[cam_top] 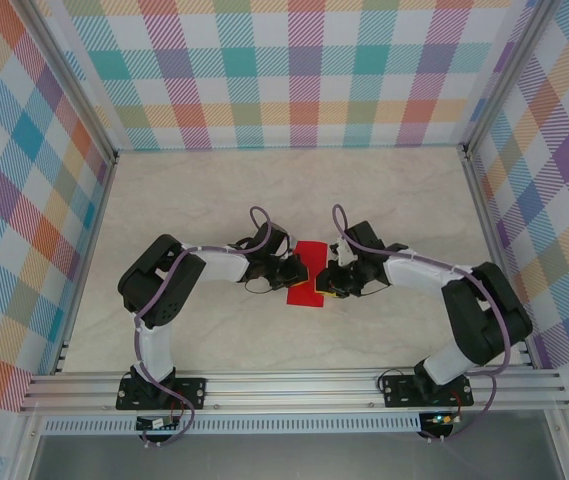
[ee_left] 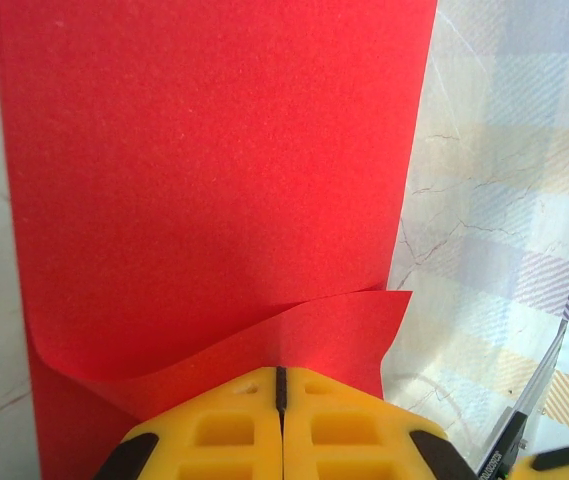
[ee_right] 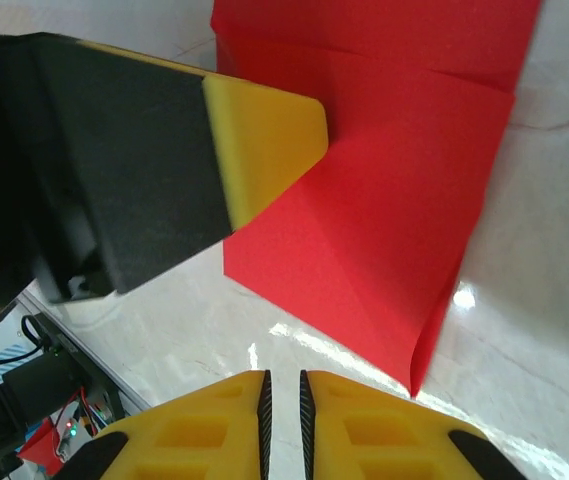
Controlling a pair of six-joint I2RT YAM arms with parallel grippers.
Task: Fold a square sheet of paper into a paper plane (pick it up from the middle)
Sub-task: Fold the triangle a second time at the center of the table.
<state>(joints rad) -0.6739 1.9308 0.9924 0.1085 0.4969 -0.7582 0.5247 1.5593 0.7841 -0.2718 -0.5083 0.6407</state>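
The sheet [cam_top: 309,272] lies flat between both hands with its long axis crosswise to them, its edge under the closed left gripper [ee_left: 280,382] and just ahead of the barely parted, empty right gripper [ee_right: 282,380].

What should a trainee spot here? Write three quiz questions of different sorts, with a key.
1. Multiple choice: the red sheet of paper lies
A. on the table between the two grippers
B. against the far checked wall
C. on the metal rail by the arm bases
2. True or false: the right gripper is clamped on the sheet.
3. Fill in: the ___ gripper's shut yellow fingers sit at the sheet's lifted, curled edge.

Key
1. A
2. False. Its jaws stand slightly apart with nothing between them; the sheet's corner lies just beyond.
3. Left: the left gripper.
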